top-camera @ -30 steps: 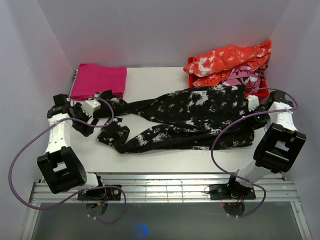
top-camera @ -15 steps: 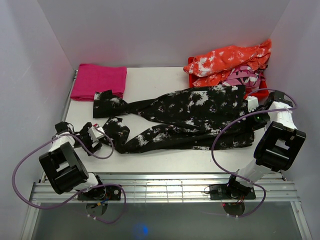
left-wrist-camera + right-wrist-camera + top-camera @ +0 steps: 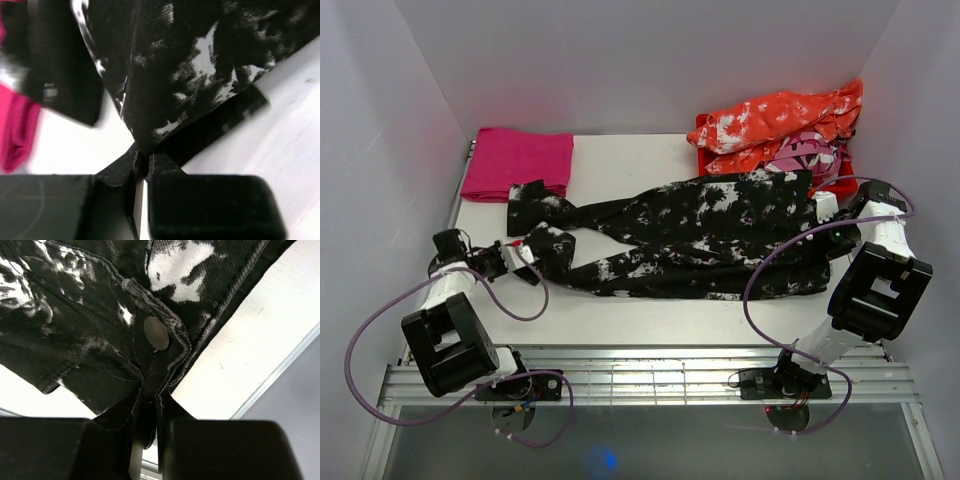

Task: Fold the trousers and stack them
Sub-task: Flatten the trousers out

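The black trousers [image 3: 700, 235] with white splotches lie spread across the table, waist at the right and both legs running left. My left gripper [image 3: 520, 257] is at the end of the near leg. In the left wrist view its jaws [image 3: 143, 159] are shut on the trousers [image 3: 200, 75], pinching a fold of that leg. My right gripper [image 3: 823, 207] is at the waist. In the right wrist view it [image 3: 150, 397] is shut on the waistband just below the metal button [image 3: 156, 333]. The far leg's end lies loose next to the magenta cloth.
A folded magenta cloth [image 3: 518, 160] sits at the back left corner. An orange-and-white garment [image 3: 780, 115] is heaped over a pink patterned cloth [image 3: 805, 150] at the back right. White walls close in three sides. A metal rail [image 3: 650, 370] runs along the table's near edge.
My left gripper left the far leg's end, came to the near leg and shut on it. The right arm has stayed put.
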You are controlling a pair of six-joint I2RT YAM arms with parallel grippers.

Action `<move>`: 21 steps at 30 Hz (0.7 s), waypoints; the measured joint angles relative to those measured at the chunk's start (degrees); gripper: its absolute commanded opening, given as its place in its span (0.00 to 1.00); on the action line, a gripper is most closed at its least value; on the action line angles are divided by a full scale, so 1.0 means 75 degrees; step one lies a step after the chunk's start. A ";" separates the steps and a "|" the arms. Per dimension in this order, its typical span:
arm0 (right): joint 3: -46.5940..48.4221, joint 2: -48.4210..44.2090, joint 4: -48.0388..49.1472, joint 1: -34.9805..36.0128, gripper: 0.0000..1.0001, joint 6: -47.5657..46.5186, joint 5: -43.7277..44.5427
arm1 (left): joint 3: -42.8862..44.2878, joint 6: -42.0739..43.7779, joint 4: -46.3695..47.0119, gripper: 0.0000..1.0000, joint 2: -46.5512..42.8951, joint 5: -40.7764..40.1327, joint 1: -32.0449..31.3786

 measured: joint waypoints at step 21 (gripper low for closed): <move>-0.0280 0.0044 0.0111 -0.0402 0.08 -0.0912 0.0099 | 0.5496 -0.0239 -0.7714 0.09 0.3783 -0.3602 -0.0023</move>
